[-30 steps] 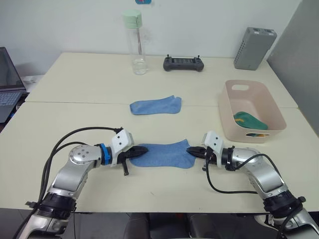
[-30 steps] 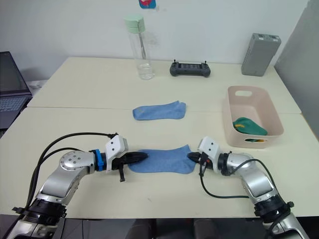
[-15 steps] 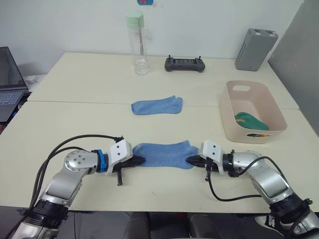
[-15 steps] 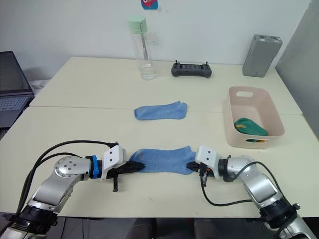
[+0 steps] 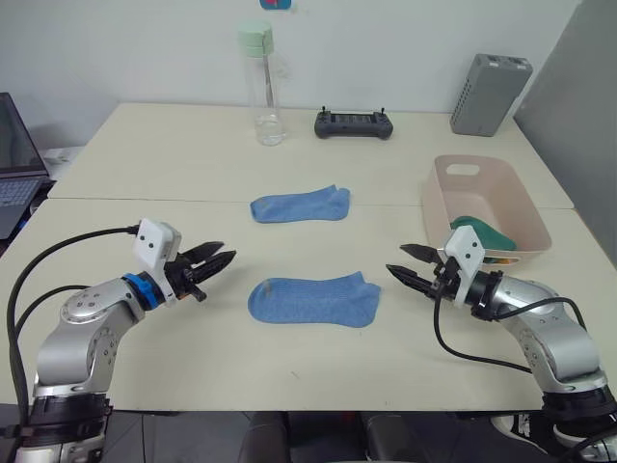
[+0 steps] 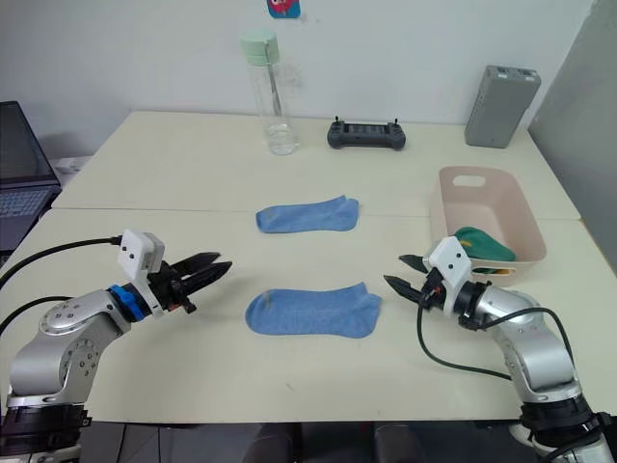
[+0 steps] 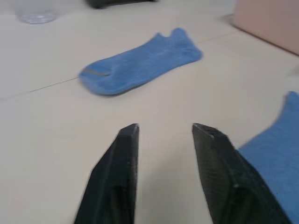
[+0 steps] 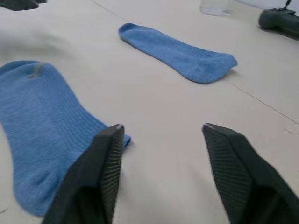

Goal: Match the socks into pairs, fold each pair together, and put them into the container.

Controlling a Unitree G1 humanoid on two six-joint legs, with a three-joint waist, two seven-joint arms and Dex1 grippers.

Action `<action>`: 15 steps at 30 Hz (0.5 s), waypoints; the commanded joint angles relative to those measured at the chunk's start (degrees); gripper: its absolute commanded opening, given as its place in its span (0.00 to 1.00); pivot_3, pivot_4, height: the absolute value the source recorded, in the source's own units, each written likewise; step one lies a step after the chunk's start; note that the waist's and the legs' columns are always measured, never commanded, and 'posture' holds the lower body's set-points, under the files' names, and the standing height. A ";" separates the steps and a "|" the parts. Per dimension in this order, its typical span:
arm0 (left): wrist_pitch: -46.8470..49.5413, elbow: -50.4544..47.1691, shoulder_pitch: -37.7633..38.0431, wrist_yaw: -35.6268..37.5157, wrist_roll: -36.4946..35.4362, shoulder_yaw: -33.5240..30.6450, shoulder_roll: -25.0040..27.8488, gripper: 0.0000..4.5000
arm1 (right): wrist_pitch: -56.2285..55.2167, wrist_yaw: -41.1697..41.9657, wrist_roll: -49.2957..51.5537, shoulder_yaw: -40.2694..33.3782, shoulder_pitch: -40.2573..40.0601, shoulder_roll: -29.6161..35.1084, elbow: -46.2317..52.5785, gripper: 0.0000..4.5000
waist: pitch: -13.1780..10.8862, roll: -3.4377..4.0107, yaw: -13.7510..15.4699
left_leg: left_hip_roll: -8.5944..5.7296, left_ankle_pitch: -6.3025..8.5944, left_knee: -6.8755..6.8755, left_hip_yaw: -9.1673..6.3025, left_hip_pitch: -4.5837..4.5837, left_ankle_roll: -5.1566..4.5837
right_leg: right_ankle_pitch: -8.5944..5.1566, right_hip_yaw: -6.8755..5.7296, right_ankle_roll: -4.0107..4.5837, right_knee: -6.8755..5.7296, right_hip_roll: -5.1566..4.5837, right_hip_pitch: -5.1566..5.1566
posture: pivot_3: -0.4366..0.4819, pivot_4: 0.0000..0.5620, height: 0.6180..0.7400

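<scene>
Socks update: both grippers have let go of the near blue sock [image 5: 314, 300] and pulled back. The left gripper [image 5: 214, 260] sits off its left end with fingers spread and nothing in them, and the right gripper [image 5: 412, 266] hangs off its right end, also spread and empty. A second ago each one was pinching an end of that sock, so it looks like they stretched it flat and dropped it on the table [image 5: 145, 164]. The far blue sock [image 5: 300, 204] lies flat a bit further back, apart from the near one. The container [image 5: 523, 205] is at the right with a dark green sock [image 5: 485, 235] in it, plus some yellow I can't really make out. My guess: the blues get stacked next, then folded.
</scene>
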State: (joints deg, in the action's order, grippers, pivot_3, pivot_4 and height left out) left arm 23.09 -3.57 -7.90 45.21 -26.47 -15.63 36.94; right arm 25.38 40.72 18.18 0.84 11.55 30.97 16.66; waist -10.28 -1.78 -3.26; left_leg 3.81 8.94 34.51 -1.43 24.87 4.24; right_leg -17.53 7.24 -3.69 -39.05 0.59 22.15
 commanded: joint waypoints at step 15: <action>-10.52 8.03 -15.17 -3.78 14.26 13.17 -3.32 0.99 | 6.46 -1.59 1.32 3.21 7.89 -2.83 4.27 1.00 | 0.00 0.00 0.91 | -0.02 -0.01 0.08 -0.01 0.00 0.00 | 0.08 0.00 -0.21 0.00 0.02 -0.04 | 0.48 0.27 1.00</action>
State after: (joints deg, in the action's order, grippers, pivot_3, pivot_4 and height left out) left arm 14.31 3.36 -21.56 41.45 -14.19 -4.21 34.03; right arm 30.98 39.12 18.67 4.27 18.26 28.00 18.58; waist -10.28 -1.78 -2.34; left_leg 3.78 8.93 34.67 -1.44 24.88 4.24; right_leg -17.44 7.24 -3.92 -39.06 0.60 22.09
